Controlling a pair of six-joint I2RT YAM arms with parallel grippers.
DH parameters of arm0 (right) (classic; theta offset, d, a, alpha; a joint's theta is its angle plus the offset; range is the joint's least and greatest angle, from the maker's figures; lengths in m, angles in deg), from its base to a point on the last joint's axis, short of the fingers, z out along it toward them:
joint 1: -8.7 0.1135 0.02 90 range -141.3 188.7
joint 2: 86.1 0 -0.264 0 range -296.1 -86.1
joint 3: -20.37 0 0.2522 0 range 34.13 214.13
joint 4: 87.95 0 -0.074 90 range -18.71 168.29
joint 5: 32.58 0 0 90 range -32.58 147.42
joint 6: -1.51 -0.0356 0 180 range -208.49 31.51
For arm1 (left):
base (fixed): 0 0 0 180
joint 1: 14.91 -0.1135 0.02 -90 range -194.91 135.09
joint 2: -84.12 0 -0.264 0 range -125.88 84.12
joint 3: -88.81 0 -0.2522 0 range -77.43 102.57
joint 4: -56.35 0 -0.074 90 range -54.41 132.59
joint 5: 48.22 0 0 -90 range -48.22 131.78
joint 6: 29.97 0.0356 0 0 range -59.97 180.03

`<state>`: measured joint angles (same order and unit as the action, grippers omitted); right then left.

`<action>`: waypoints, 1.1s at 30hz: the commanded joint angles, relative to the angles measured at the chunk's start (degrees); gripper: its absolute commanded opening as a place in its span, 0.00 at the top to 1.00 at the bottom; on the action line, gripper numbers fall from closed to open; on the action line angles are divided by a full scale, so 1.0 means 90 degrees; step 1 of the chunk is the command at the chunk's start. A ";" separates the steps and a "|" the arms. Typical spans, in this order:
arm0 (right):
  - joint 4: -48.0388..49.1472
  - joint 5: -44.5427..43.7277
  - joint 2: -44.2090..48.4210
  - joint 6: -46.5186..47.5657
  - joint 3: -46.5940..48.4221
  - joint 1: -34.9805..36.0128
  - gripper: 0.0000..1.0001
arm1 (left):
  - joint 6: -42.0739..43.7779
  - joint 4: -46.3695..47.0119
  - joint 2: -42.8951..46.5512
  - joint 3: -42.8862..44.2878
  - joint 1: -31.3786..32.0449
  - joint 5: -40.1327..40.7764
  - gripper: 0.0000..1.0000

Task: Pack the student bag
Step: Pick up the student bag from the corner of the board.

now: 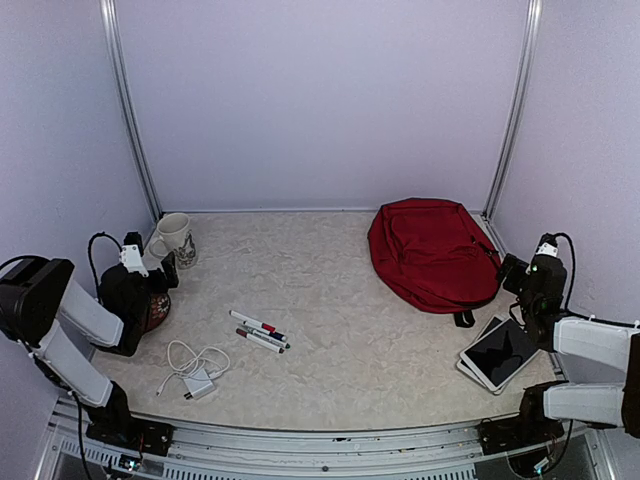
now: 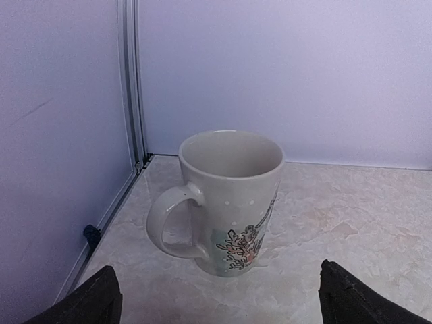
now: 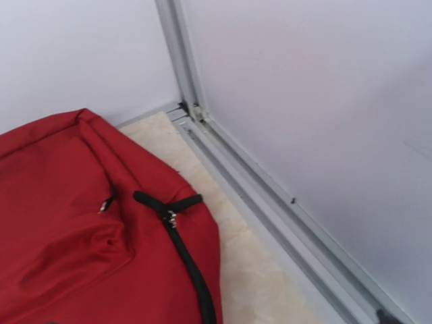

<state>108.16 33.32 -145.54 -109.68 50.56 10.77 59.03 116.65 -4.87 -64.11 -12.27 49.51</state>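
Observation:
The student bag (image 1: pixel 432 252) lies closed at the back right of the table, dark red with a black zipper strip (image 3: pixel 182 246) running down its side. In the top view my right gripper (image 1: pixel 512 272) hovers just off the bag's right edge, pointing at it. Its fingers stay outside the right wrist view and nothing sits between them, so it is open. On the far left, my left gripper (image 2: pixel 226 307) is open and its dark fingertips (image 2: pixel 94 300) flank a tall beige mug (image 2: pixel 229 202) without touching it.
Markers (image 1: pixel 260 332) lie mid-table, with a white charger and cable (image 1: pixel 195 368) nearer the front. A tablet (image 1: pixel 500 352) rests at the front right under my right arm. A dark red round object (image 1: pixel 157 310) is partly hidden by my left arm. Metal frame rails (image 3: pixel 270 202) line the walls.

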 commanded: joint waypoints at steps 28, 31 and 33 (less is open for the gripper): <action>-0.2256 0.5484 -0.0867 0.0921 0.2403 0.1242 0.13 | 0.0582 -0.5778 0.2764 0.3127 0.5683 0.1864 0.01; -0.2706 0.4906 -0.1100 0.1067 0.2582 0.1426 0.13 | 0.0338 -0.7260 0.2537 0.4183 0.5828 0.1177 0.01; -0.3153 0.4474 -0.1453 0.1227 0.2782 0.1523 0.14 | 0.0101 -0.8126 0.2395 0.4808 0.5830 0.0873 0.01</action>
<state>87.07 81.49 -154.57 -102.40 71.93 22.81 63.49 64.29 18.67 -29.73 39.72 63.35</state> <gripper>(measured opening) 0.868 0.989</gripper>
